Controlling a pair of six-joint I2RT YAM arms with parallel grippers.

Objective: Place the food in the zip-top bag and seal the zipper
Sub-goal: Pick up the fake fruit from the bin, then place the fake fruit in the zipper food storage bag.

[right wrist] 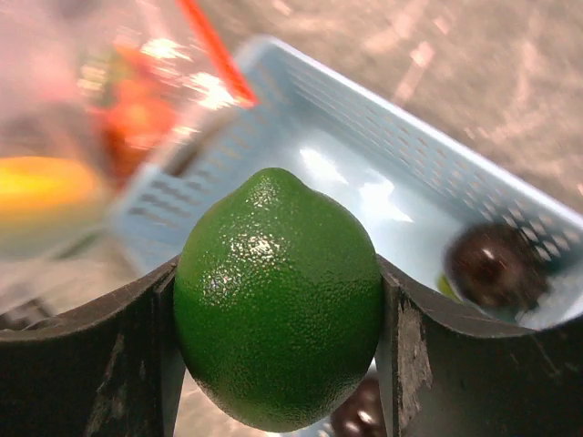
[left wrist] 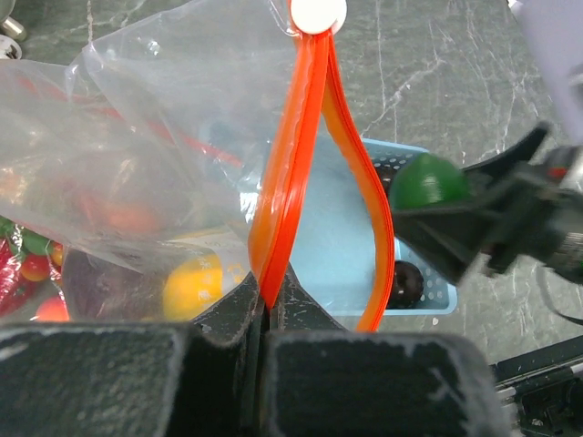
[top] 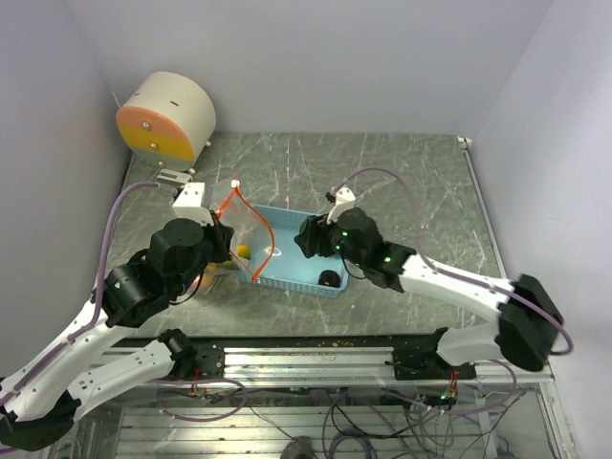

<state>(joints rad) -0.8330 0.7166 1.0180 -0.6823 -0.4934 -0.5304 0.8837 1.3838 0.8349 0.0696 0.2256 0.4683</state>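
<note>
The green lime (right wrist: 278, 300) is the piece I have in hand. My right claw (right wrist: 282, 364) pinches it on both flanks, above the middle of the blue basket (right wrist: 437, 173). It hangs just beside the open mouth of the bag (left wrist: 137, 137) and is not yet inside it.

Other food is already in the bag: a yellow piece (left wrist: 193, 287) low down, and red ones (left wrist: 36, 264) further back that are blurred through the plastic. At least two dark round pieces (right wrist: 496, 269) are left in the basket, toward its right end.

My left claw (left wrist: 269, 319) is pressed together on the orange zipper strip (left wrist: 296, 164), holding one lip upright. The other lip bows away toward the basket, so the mouth is a narrow leaf shape with a white slider (left wrist: 317, 11) at its top.

The basket sits mid-table (top: 411, 172), nearer the near edge. The bag lies just on its left, toward the left edge.

The narrow mouth worries me most. If I bring the lime in off-centre, I expect it to strike the bowed lip and drop outside, into the basket or onto the table. A hard push there could also drag the strip out of my left pinch and let the mouth fold shut. The lime is round and glossy, so a knock might twist it loose early.
</note>
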